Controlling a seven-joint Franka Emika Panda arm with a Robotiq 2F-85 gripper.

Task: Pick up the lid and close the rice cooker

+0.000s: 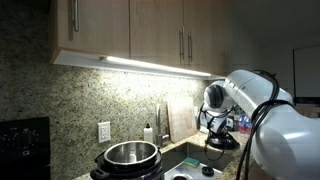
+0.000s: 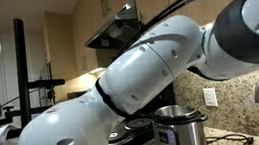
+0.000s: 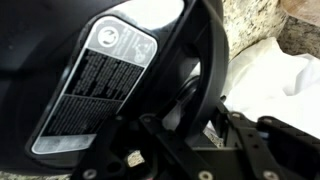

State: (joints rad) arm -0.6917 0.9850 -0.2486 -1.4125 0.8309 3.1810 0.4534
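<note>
The rice cooker stands open on the counter, its shiny steel inner pot showing; it also shows in an exterior view behind the arm. The lid rests on the counter, to the right of the cooker and beside the sink. In the wrist view the lid fills the frame as a black disc with a silver label, and its rim sits between the fingers of my gripper. The gripper is partly closed on the lid's rim. The gripper is out of frame in the exterior view with the range hood.
A faucet and a soap bottle stand behind the sink. A flat black appliance sits at the far left. Cabinets hang overhead. A white cloth lies below the lid in the wrist view.
</note>
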